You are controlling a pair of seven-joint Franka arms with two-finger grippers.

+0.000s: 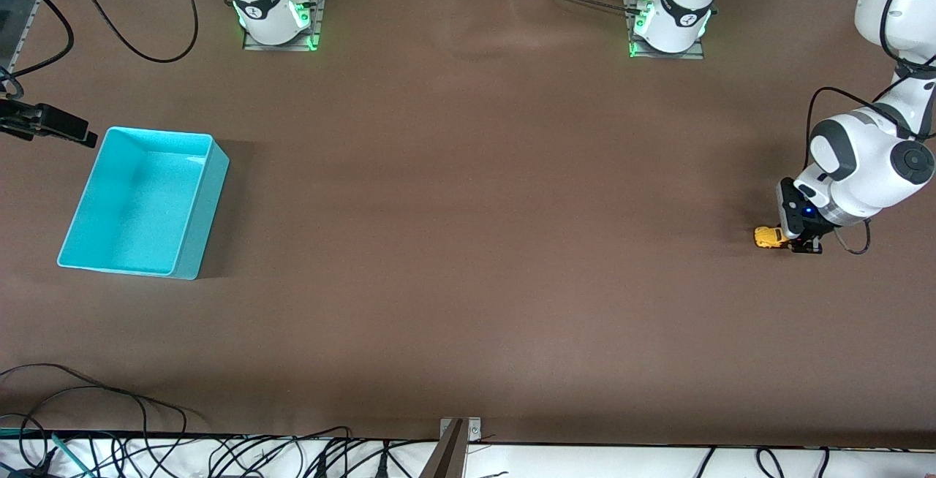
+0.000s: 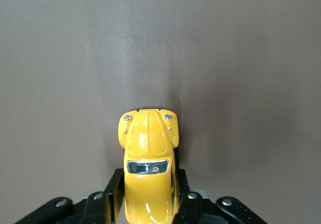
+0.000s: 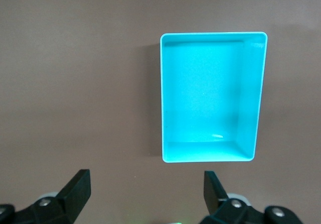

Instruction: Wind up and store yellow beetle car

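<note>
A: Starting at the left of the front view, we have the turquoise bin [image 1: 142, 204] sitting at mid-height near the right arm's end of the table. What is in it?

B: Nothing that we can see. Its floor shows bare in the front view, and the right wrist view looks straight down into it and finds it empty too. The right gripper [image 3: 145, 186] waits with its fingers spread wide and nothing between them; only its dark tip pokes in at the left edge of the front view, just beside the bin's upper corner.

A: The middle of the frame gives us only brown table [image 1: 468, 207]. And at the right edge?

B: There the left gripper [image 1: 793, 238] is down at the table, lower right of the frame, with its fingers closed narrowly on the rear of the yellow beetle car [image 1: 767, 236]. In the left wrist view the car's nose sticks out ahead of the pads, wheels seemingly on the surface.

A: So we judge this to be the wind-up step?

B: We think so. The next move would call for keeping the wheels pressed down while dragging the car backward, then opening the fingers to let it go on the table.
</note>
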